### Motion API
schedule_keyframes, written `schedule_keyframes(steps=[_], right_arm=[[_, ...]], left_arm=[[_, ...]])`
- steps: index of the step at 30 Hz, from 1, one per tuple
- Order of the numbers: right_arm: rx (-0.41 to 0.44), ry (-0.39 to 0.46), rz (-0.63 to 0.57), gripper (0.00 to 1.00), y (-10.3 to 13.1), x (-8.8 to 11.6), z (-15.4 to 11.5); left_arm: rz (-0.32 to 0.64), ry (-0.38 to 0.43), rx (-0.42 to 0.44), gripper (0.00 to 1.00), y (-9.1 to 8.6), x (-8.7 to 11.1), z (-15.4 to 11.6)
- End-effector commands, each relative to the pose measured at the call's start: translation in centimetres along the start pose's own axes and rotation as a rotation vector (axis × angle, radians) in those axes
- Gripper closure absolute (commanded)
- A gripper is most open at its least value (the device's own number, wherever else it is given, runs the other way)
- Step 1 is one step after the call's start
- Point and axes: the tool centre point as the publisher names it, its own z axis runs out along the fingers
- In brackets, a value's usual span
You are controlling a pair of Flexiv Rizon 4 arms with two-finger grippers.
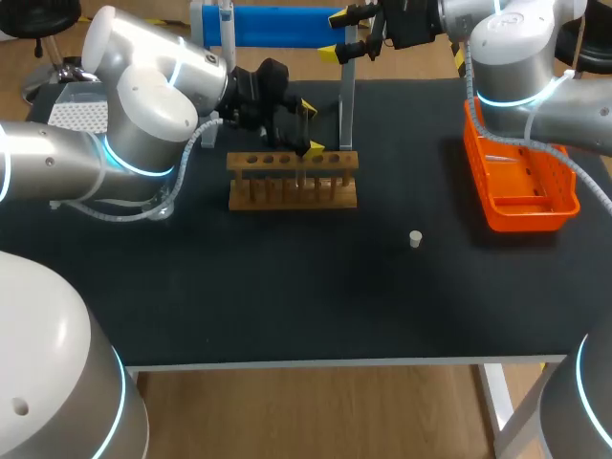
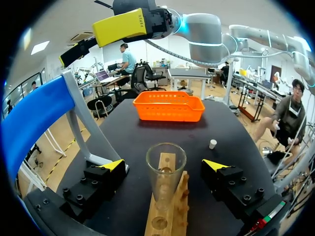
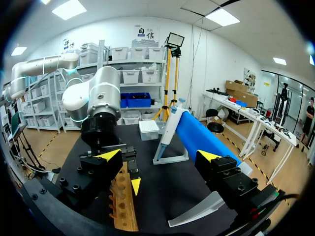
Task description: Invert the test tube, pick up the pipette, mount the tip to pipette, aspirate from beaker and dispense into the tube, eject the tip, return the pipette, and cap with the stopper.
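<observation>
Test tube [image 2: 166,169] upright in rack [image 2: 166,219], centred within wide-open left end effector [image 2: 164,165], untouched

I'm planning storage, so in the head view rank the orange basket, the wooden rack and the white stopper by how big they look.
1. orange basket: largest.
2. wooden rack: a little smaller overall, though about as long.
3. white stopper: by far the smallest.

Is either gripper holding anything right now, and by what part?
Nothing is held. The left gripper is open either side of the test tube in the rack, not touching it; the right gripper is open and empty.
</observation>
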Motion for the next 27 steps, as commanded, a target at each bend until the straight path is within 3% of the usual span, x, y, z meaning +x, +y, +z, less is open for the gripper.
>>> schedule_keyframes(steps=[1, 8, 10, 19, 27], right_arm=[[0.002, 0.002, 0.000, 0.00, 0.0, -0.1, 0.0], [0.002, 0.002, 0.000, 0.00, 0.0, -0.1, 0.0], [0.028, -0.004, -0.034, 0.00, -0.1, 0.9, -1.7], [0.011, -0.029, -0.042, 0.00, -2.3, 7.2, -11.3], [0.020, -0.085, -0.020, 0.00, -5.7, 12.2, -16.1]], left_arm=[[0.000, 0.001, -0.001, 0.00, 0.0, 0.0, -0.1], [0.000, 0.001, -0.001, 0.00, 0.0, 0.0, -0.1], [0.000, 0.001, -0.001, 0.00, 0.0, 0.0, -0.1], [0.000, 0.001, -0.001, 0.00, 0.0, 0.0, -0.1], [0.000, 0.001, -0.001, 0.00, 0.0, 0.0, -0.1]])
